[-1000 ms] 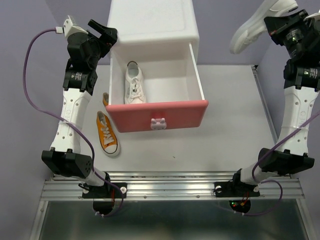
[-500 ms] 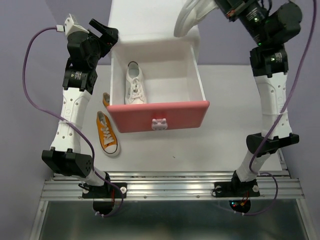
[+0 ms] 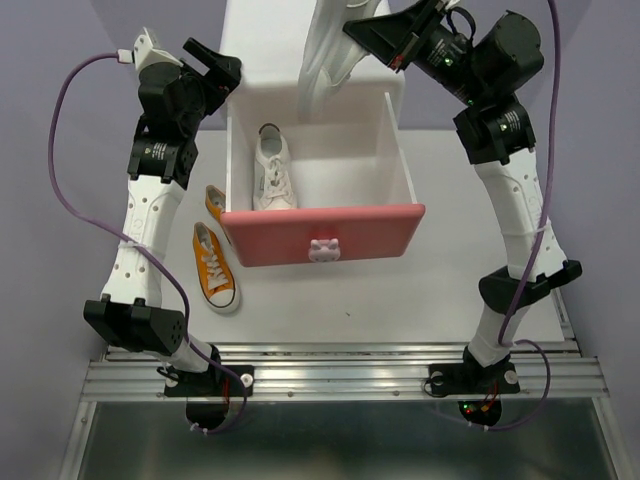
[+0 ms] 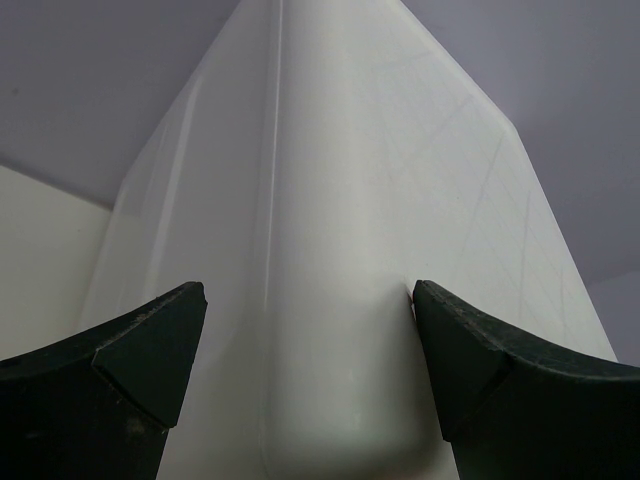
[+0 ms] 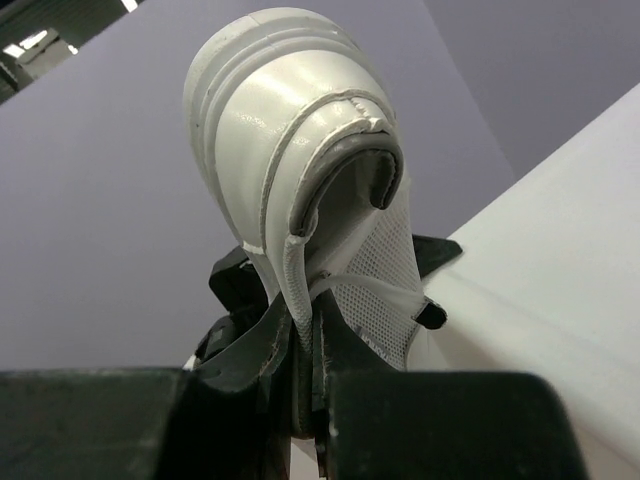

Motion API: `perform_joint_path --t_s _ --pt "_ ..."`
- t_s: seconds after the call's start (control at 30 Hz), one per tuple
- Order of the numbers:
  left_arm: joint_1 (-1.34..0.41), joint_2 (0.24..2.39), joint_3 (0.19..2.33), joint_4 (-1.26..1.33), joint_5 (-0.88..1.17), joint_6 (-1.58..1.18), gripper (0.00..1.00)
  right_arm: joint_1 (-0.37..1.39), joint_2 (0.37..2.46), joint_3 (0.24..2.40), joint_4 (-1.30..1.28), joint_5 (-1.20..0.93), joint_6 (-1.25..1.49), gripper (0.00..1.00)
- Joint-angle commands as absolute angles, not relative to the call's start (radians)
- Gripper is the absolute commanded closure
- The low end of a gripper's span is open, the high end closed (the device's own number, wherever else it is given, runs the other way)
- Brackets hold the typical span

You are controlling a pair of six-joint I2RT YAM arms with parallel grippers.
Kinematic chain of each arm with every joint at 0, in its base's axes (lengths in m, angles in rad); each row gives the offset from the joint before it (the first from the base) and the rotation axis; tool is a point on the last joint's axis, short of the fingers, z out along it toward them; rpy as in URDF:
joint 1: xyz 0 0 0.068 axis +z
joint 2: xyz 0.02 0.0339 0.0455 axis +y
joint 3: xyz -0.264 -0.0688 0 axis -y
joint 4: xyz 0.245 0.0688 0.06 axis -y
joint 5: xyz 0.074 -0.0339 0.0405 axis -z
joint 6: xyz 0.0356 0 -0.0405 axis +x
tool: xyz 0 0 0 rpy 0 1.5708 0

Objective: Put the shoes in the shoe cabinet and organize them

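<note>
- The shoe cabinet [image 3: 265,40] is seen at the far side of the table [image 3: 450,200], with its top drawer [image 3: 320,225] pulled out towards the arms; a bunny knob [image 3: 322,248] is fixed on the pink front.
- One white sneaker [image 3: 268,168] is laid inside the drawer, along its left wall.
- The other white sneaker [image 3: 328,50] is held in the air above the back of the drawer by the right gripper [image 3: 375,35]. In the right wrist view the fingers [image 5: 262,345] are pressed together on the edge of its opening.
- The left gripper [image 3: 212,68] is placed at the left front corner of the cabinet. Its fingers [image 4: 150,345] are spread wide on both sides of this corner, and nothing is gripped.
- Two orange sneakers are left on the table, left of the drawer: one [image 3: 215,265] in full view, the other [image 3: 213,202] partly covered by the drawer front.
</note>
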State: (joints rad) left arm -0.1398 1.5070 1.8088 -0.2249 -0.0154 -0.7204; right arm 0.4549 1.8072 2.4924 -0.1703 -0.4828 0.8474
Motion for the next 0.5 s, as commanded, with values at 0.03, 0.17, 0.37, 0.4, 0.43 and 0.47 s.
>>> perform_joint_path --t_s 0.03,0.17,0.37,0.4,0.43,0.47 --pt "-0.129 1.549 1.723 -0.683 -0.077 -0.594 0.06 0.521 1.763 2.543 -0.298 -0.517 0.686 0.99" --pt "-0.138 1.543 1.718 -0.681 -0.083 -0.606 0.06 0.567 1.738 2.525 -0.473 -0.522 0.592 0.99" --pt "-0.155 1.542 1.712 -0.677 -0.091 -0.614 0.06 0.6 1.704 2.465 -0.638 -0.577 0.493 0.99" --pt "-0.156 1.542 1.71 -0.676 -0.089 -0.617 0.06 0.6 1.706 2.467 -0.661 -0.574 0.486 0.99" --pt "-0.161 1.542 1.712 -0.676 -0.089 -0.617 0.06 0.609 1.713 2.476 -0.714 -0.569 0.463 0.99" --pt "-0.163 1.54 1.712 -0.678 -0.09 -0.617 0.06 0.618 1.715 2.482 -0.742 -0.56 0.451 0.99"
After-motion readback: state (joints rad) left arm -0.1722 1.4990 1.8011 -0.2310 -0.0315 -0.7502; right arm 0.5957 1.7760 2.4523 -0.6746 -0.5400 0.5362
